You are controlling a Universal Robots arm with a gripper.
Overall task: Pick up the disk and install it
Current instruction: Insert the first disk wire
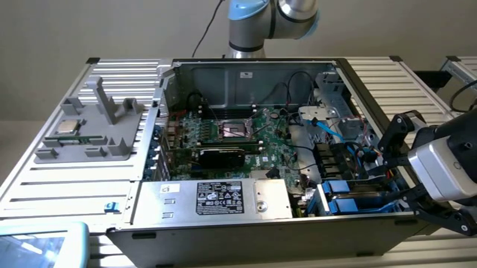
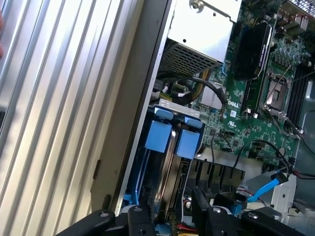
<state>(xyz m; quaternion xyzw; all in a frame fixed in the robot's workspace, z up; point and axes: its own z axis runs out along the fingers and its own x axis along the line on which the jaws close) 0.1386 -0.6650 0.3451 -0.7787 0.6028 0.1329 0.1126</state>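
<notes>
Gripper (image 2: 170, 205) sits astride the disk (image 2: 167, 182), which stands on edge in the drive bay (image 2: 139, 178); whether it grips or is released I cannot tell. One open computer case (image 1: 253, 72), one power-supply box (image 1: 216, 198), two blue-framed drives (image 2: 158, 136)

1. A silver-grey cylindrical metal arm tube (image 1: 246, 46) is ringed by a darker band.
2. A light-blue rounded plastic joint cap (image 1: 249, 11) sits beside a polished silver joint housing (image 1: 298, 14).
3. A thin black cable (image 1: 207, 28) runs along the arm.
4. A pale silver-grey boxy wrist block (image 1: 447, 167) meets a black rounded wrist section (image 1: 466, 125).
5. The black jointed-bar gripper (image 1: 391, 176) (image 2: 172, 221) is built of matte angular links.
6. Round silver pivot screws (image 2: 104, 214) dot those links.
</notes>
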